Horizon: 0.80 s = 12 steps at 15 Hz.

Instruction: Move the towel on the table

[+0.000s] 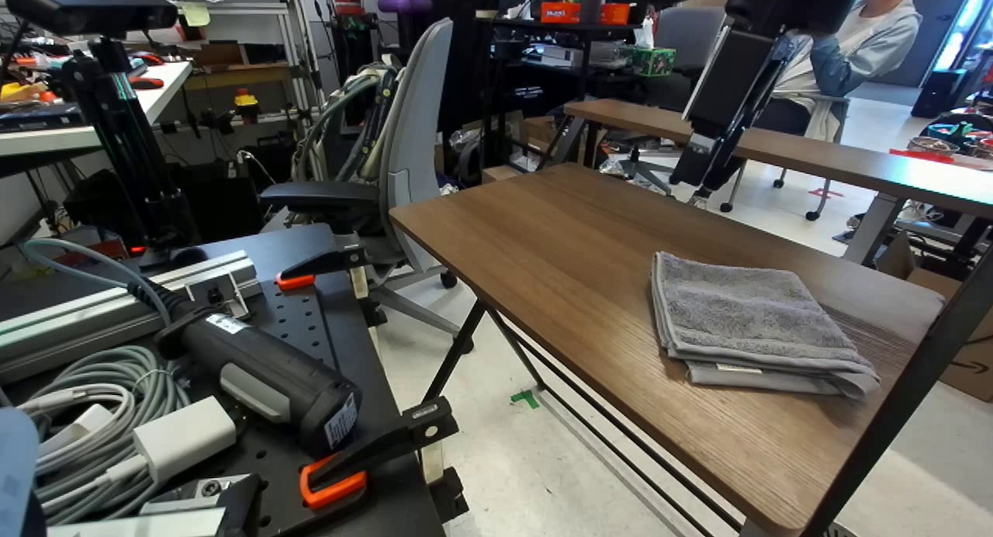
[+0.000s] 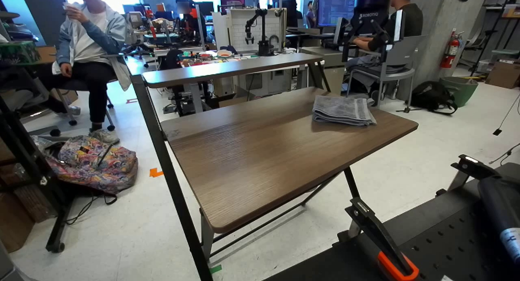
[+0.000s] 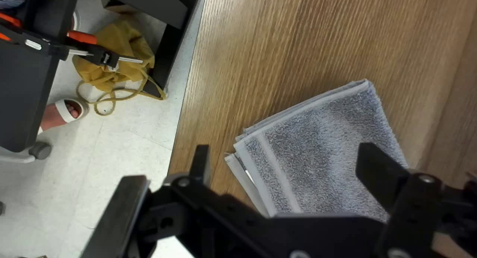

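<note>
A folded grey towel [image 1: 752,327] is shown lying flat on a wood-grain table [image 1: 543,219], toward the end marked in an exterior view by a black post [image 1: 902,405]. The fingers [image 3: 378,174] are held above, clear of the cloth, spread wide with nothing gripped. The towel may be judged light, soft and limp; good purchase should be found in its thick nap, and no damage need be feared from a firm squeeze. Its layers are stacked loosely, a lower one projecting along the side where a pale label [image 1: 737,368] is seen. A hold is best taken across an edge or corner, with every layer caught in the pinch, since the stack would probably come unfolded if only the top layer were lifted. The table appears level and faintly glossy; hard wood could be struck if the fingers were lowered too far. A narrower wood-topped bench [image 2: 235,68] is placed behind, beyond which a person [image 2: 93,41] is seated. A perforated workbench [image 2: 438,248] is set in front, and a chair [image 1: 419,126] is seen near the table's opposite end, on pale floor [image 2: 113,224].
</note>
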Available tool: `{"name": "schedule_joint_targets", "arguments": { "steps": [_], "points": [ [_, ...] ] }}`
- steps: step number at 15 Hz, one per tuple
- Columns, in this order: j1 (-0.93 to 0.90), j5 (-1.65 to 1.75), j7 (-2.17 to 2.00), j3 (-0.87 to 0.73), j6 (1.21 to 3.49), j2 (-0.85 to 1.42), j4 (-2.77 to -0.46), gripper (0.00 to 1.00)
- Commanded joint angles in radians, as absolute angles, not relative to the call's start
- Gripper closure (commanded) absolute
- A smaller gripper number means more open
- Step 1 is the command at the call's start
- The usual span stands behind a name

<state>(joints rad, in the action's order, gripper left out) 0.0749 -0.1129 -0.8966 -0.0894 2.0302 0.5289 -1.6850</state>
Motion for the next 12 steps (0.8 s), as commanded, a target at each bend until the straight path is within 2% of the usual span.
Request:
{"name": "schedule_joint_targets", "arguments": {
  "steps": [1, 6, 12],
  "points": [
    [0.059, -0.121, -0.893, -0.107, 2.023, 0.53, -1.678, 0.0],
    [0.034, -0.139, -1.07, -0.124, 2.216, 0.617, -1.639, 0.0],
    [0.023, -0.127, -1.181, -0.131, 2.213, 0.792, -1.496, 0.0]
  ]
}}
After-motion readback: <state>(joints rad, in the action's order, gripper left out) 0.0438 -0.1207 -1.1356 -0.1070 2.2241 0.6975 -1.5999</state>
